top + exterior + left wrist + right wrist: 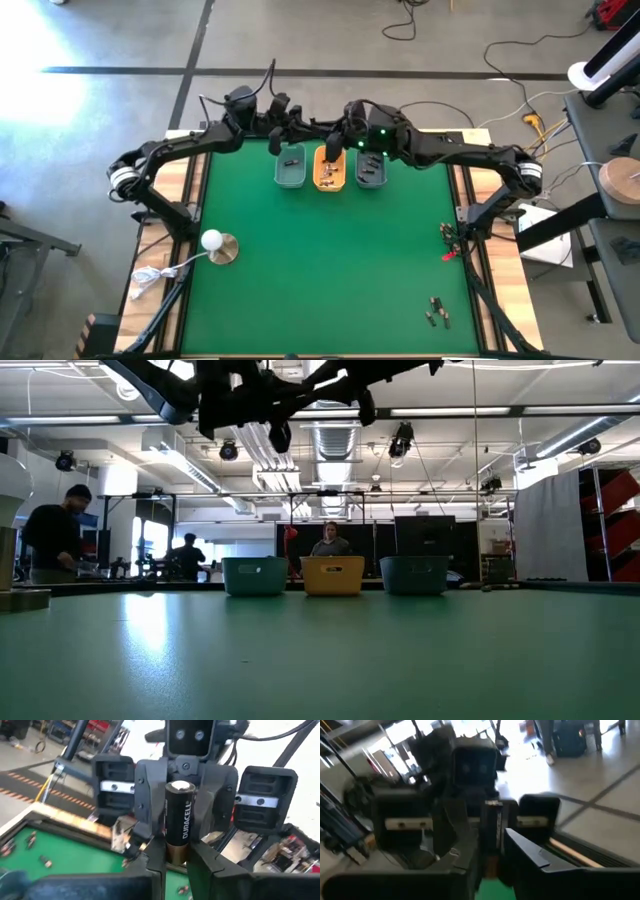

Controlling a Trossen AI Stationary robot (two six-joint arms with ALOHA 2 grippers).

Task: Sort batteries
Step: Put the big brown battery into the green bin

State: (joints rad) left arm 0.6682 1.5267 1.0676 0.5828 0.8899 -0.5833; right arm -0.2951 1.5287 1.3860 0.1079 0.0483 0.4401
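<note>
A black-and-copper Duracell battery (179, 815) hangs in the air over the far end of the table, between my two grippers, which face each other. My left gripper (177, 857) (300, 128) is shut on its copper end. My right gripper (492, 862) (335, 135) is open by a little, its fingers (150, 795) close on either side of the battery's black upper half. Below stand a grey tray (291, 168), an orange tray (330, 168) and a dark tray (371, 171), each with small batteries inside. My left gripper pinches the battery's copper-coloured end (176, 851) between its two fingers (156, 865). The fingers come in level from the table's left and lie across the battery. The battery is lifted clear, high above the trays, with its black part sticking out past the fingers.
Several loose batteries (437, 312) lie near the table's front right corner. More small batteries and a red thing lie at the right edge. A white ball on a round base (215, 245) stands at the left. People are in the room beyond the table.
</note>
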